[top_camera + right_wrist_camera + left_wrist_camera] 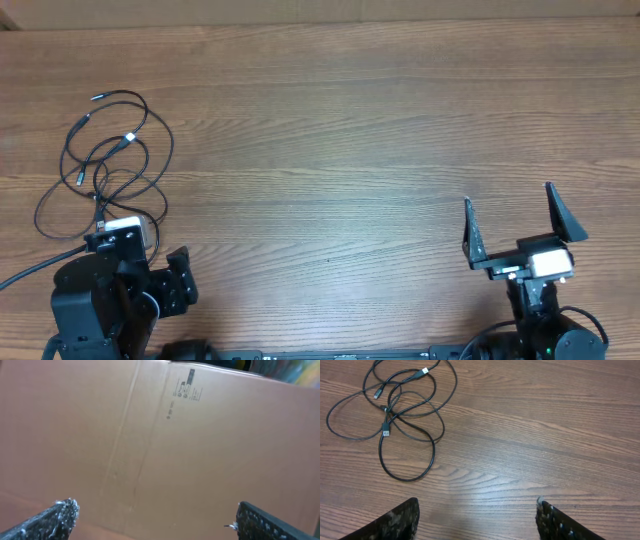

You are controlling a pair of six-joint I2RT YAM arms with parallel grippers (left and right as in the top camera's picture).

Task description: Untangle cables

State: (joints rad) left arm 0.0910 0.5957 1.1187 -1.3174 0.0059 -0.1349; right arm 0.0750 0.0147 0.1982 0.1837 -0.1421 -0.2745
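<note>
The cables (pixel 127 139) lie in one loose tangle of thin black loops at the far left of the wooden table, with small plugs, some silver-tipped, among them. They also show at the upper left of the left wrist view (pixel 386 429). My left gripper (pixel 477 510) is open and empty, above bare wood just short of the tangle and to its right. In the overhead view its fingers show at the end of the left arm (pixel 110 285). My right gripper (pixel 511 212) is open and empty at the front right, far from the cables. It also shows in the right wrist view (pixel 155 507).
A brown cardboard wall (pixel 165 440) with a small printed label fills the right wrist view. The table's far edge (pixel 320 22) runs along the top. A thicker black arm cable (pixel 25 272) leaves the left arm toward the left edge.
</note>
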